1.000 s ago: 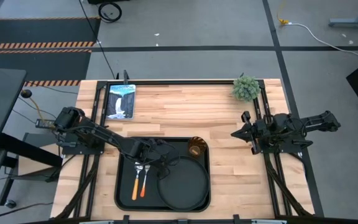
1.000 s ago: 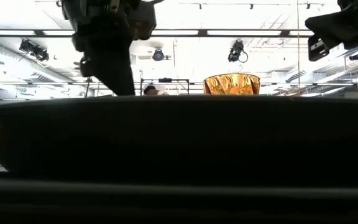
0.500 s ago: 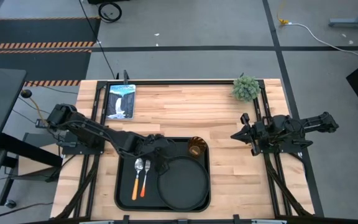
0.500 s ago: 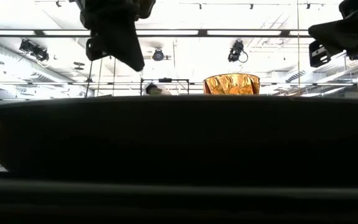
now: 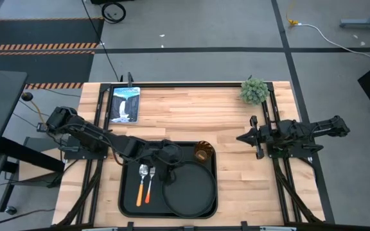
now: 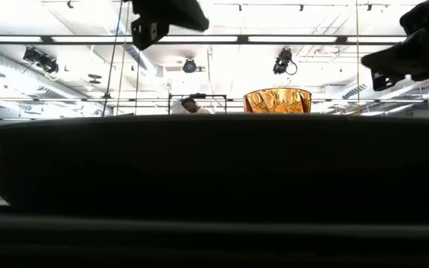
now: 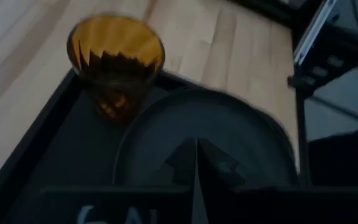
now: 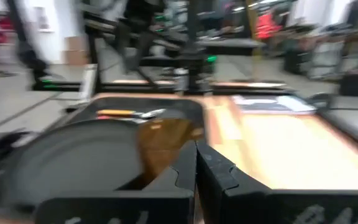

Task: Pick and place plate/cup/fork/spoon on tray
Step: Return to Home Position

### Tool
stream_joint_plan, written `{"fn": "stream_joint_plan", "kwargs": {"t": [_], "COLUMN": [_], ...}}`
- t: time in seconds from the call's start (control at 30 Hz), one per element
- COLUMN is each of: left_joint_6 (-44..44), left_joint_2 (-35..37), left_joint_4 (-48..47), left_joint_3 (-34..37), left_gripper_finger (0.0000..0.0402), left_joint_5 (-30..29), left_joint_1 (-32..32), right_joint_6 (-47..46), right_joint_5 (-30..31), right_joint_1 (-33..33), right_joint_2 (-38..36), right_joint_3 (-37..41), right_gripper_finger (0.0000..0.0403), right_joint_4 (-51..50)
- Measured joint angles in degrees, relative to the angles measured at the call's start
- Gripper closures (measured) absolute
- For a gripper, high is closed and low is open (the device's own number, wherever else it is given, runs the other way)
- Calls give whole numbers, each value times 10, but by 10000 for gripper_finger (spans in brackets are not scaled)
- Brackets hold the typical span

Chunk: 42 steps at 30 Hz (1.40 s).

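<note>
The black tray (image 5: 123, 187) lies at the table's near middle. On it sit the round black plate (image 5: 188, 189) at the right, the amber cup (image 5: 202, 153) upright in the far right corner, and the spoon (image 5: 141, 182) and fork (image 5: 149, 182) side by side at the left, bowl and tines toward the far edge. My left gripper (image 5: 171, 162) hovers shut and holding nothing above the tray's far part, between the cutlery and the cup. Its wrist view looks down on the cup (image 7: 115, 59) and plate (image 7: 204, 140). My right gripper (image 5: 241, 137) waits shut, right of the tray.
A small green plant (image 5: 254, 90) stands at the far right corner and a picture card (image 5: 124, 104) lies at the far left. Bare wood stretches between them and right of the tray. In the low view the black plate's side hides nearly everything else on the tray.
My left gripper has risen from just above the cutlery to well over the tray and tipped up from pointing steeply down to a shallower slant. The spoon and fork stay lying on the tray.
</note>
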<state>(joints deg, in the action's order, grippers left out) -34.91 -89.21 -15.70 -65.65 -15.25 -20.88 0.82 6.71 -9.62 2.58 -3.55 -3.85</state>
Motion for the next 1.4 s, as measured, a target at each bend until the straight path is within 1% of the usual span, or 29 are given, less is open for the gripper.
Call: {"fn": "stream_joint_plan", "kwargs": {"t": [0.07,0.13,0.2,0.47,0.53,0.6,0.7,0.8,0.87,0.93,1.03,1.17,1.4], "left_joint_6": [-4,-4,-4,-19,-12,3,23,47,60,73,100,119,120], "left_joint_2": [2,7,9,16,20,26,38,66,97,133,183,244,336], "left_joint_4": [5,2,8,7,13,13,20,1,-24,-40,-40,1,159], "left_joint_3": [-1,1,0,0,0,0,0,0,1,9,37,99,269], "left_gripper_finger": [379,379,379,379,379,379,379,379,379,379,379,379,379], "left_joint_5": [-2,-4,-5,3,11,13,14,7,-21,-57,-103,-116,-116], "left_joint_1": [0,0,5,21,21,21,24,25,25,25,24,29,40], "right_joint_6": [12,24,37,45,43,31,-2,-41,-52,-53,-54,-54,-52], "right_joint_5": [33,45,28,-36,-62,-66,-31,11,26,26,26,26,26], "right_joint_1": [4,13,27,114,138,158,178,187,189,189,189,189,189], "right_joint_2": [-4,-8,-9,-9,-9,-9,-9,-7,-7,-7,-7,-7,-7], "right_joint_3": [8,23,32,32,32,32,32,32,32,32,32,32,32], "right_gripper_finger": [394,394,395,400,400,399,391,382,378,377,378,378,378], "right_joint_4": [13,40,67,68,72,78,77,76,79,76,77,77,81]}}
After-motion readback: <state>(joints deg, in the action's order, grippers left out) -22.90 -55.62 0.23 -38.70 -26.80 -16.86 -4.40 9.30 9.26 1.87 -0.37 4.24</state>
